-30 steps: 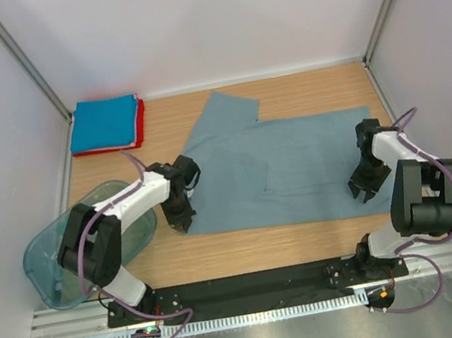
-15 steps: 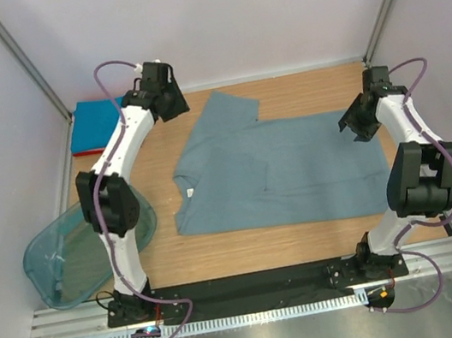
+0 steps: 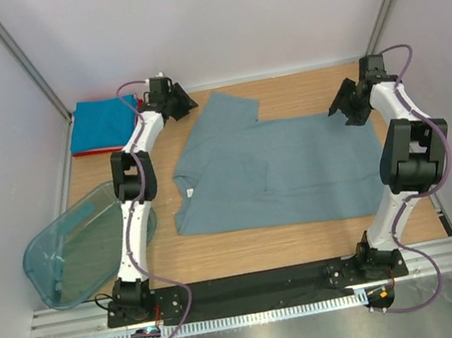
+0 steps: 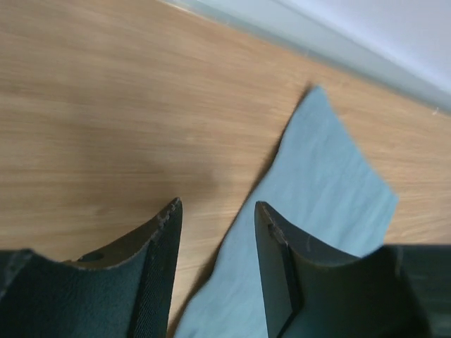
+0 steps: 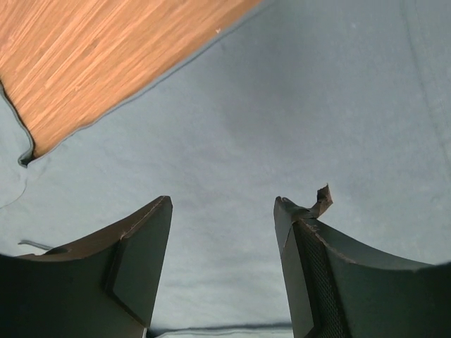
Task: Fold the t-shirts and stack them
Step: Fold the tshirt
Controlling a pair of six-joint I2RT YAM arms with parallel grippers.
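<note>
A dusty grey-blue t-shirt (image 3: 295, 166) lies spread flat on the wooden table, its neck label (image 3: 191, 192) at the left and one sleeve (image 3: 229, 108) pointing to the back. My left gripper (image 3: 182, 102) hovers open beside that sleeve; in the left wrist view the left gripper (image 4: 217, 205) straddles the edge of the sleeve (image 4: 324, 190) with nothing held. My right gripper (image 3: 343, 107) is open above the shirt's far right corner; the right wrist view has the right gripper (image 5: 223, 203) over bare cloth of the shirt (image 5: 282, 105). A folded blue t-shirt (image 3: 101, 122) rests on a red one (image 3: 141, 134) at the back left.
A translucent teal tub (image 3: 66, 252) lies tilted at the near left, beside the left arm. Walls with metal posts close in the back and both sides. Bare wood (image 5: 106, 56) shows past the shirt's hem in the right wrist view.
Both arms swung from the shirt's near side to its far side. Both grippers opened on the way. The shirt lies flat much as before, its neck label still showing.
</note>
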